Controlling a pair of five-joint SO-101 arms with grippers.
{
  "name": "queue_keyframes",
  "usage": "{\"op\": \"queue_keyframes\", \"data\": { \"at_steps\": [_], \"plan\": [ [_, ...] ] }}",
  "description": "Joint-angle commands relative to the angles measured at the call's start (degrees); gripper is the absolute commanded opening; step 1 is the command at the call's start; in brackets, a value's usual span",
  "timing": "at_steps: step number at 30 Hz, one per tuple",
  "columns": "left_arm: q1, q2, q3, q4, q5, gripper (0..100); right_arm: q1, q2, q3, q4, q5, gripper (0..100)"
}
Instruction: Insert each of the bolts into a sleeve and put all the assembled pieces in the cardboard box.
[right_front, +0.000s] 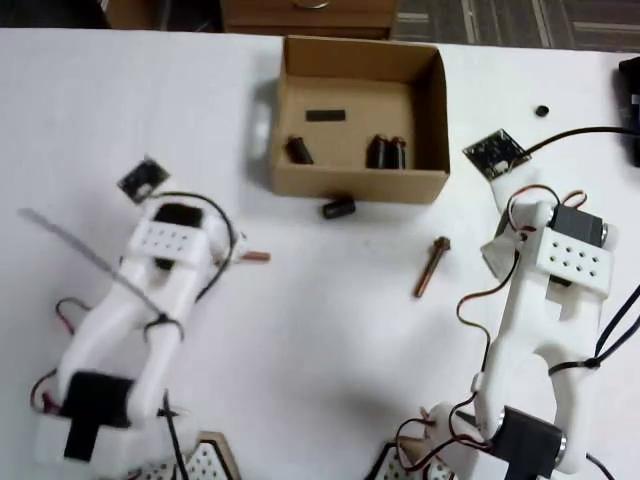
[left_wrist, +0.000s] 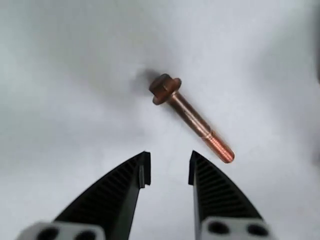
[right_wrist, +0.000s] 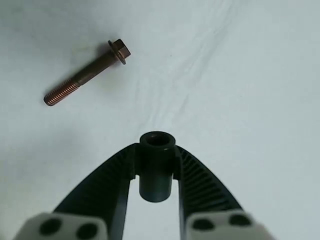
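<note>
A copper bolt (left_wrist: 192, 117) lies on the white table just ahead of my left gripper (left_wrist: 169, 172), which is open with nothing between its fingers. In the high view that bolt's tip (right_front: 257, 257) pokes out beside the left arm. My right gripper (right_wrist: 156, 172) is shut on a black sleeve (right_wrist: 156, 165), held upright with its bore facing up. A second copper bolt (right_wrist: 87, 75) lies a short way beyond it, also seen mid-table (right_front: 432, 267). The cardboard box (right_front: 430, 100) stands at the back centre with three dark assembled pieces (right_front: 385, 152) inside. One loose black sleeve (right_front: 338, 208) lies against the box's front wall.
A small circuit board (right_front: 143, 178) is mounted on the left arm and another (right_front: 496, 152) with a black cable on the right arm. A small black part (right_front: 541, 110) sits at the back right. Open table stretches between the two arms.
</note>
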Motion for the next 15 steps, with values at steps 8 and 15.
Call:
{"op": "queue_keyframes", "data": {
  "at_steps": [8, 15],
  "plan": [
    [1.9, 3.4, -8.7, 2.4, 4.0, 20, 0.0, -2.4, -0.3, -0.4, 0.4, 2.0],
    [-2.3, 3.7, -8.7, -0.1, 6.9, 14, -0.5, -2.4, -0.3, -0.7, 0.4, 2.0]
  ]
}}
